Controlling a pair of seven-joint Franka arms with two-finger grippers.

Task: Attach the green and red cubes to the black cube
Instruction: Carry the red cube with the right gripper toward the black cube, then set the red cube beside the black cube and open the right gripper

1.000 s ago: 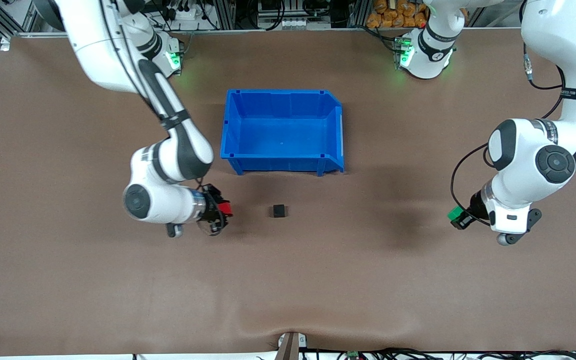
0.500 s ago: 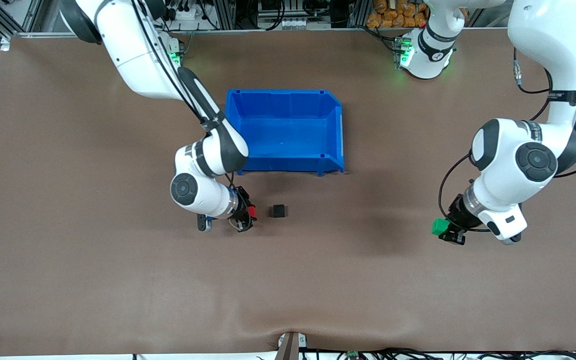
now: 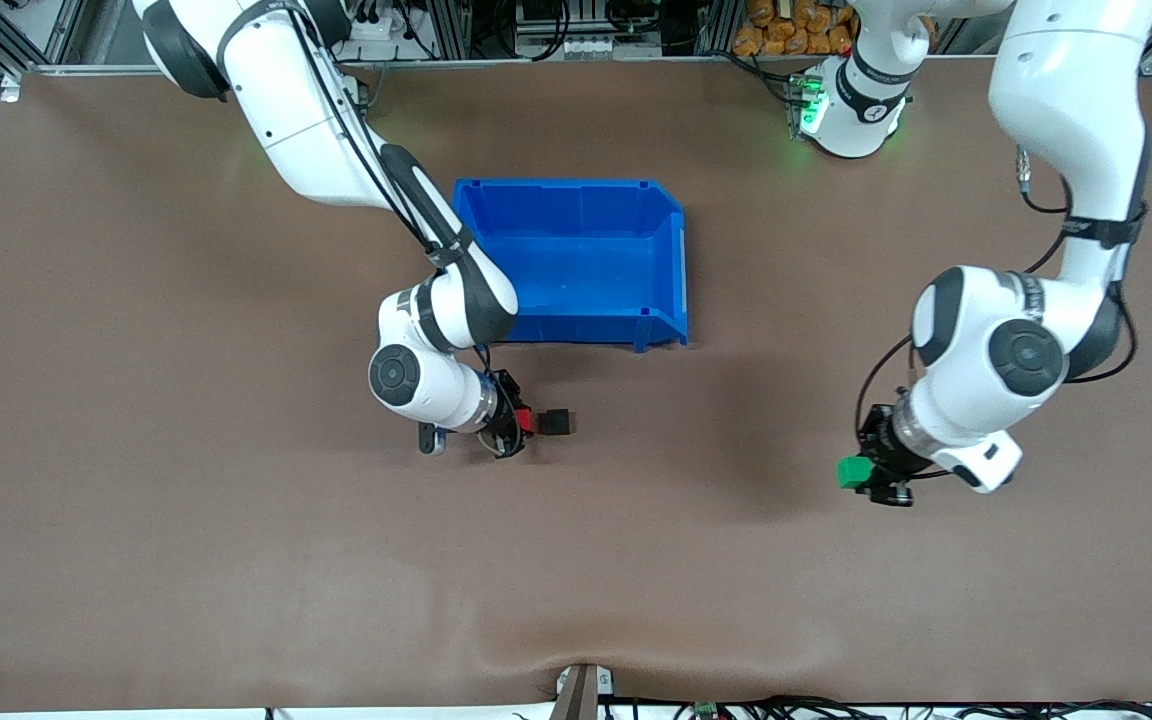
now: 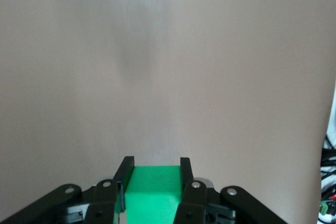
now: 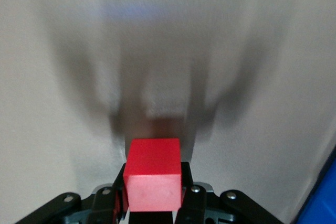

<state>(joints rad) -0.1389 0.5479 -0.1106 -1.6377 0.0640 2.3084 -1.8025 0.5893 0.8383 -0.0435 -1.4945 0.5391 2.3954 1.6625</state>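
Right gripper (image 3: pixel 518 424), centre-left of the front frame, is clamped on the red cube (image 3: pixel 527 420); right wrist view shows both fingers pressed against the red cube's (image 5: pixel 153 174) sides. In the front view the red cube sits right beside the black cube (image 3: pixel 558 422), touching or nearly so, cannot tell which. The black cube rests on the table (image 3: pixel 576 560), just below the blue bin (image 3: pixel 570 262) in the frame, so nearer the front camera than the bin.

Left gripper (image 3: pixel 864 472), right of centre and a bit lower in the front frame, is closed on the green cube (image 3: pixel 852 471); left wrist view shows the green cube (image 4: pixel 153 192) wedged between the two fingers (image 4: pixel 124 174), over bare table. Green cube is well apart from the black cube, toward the left arm's end of the table.

Blue bin is open-topped, nothing seen inside. Nothing lies between the green cube and the black cube. Table surface is plain brown, with a slight wrinkle at bottom centre of the front frame. Along the top edge: arm bases with green lights, cables, metal framing.
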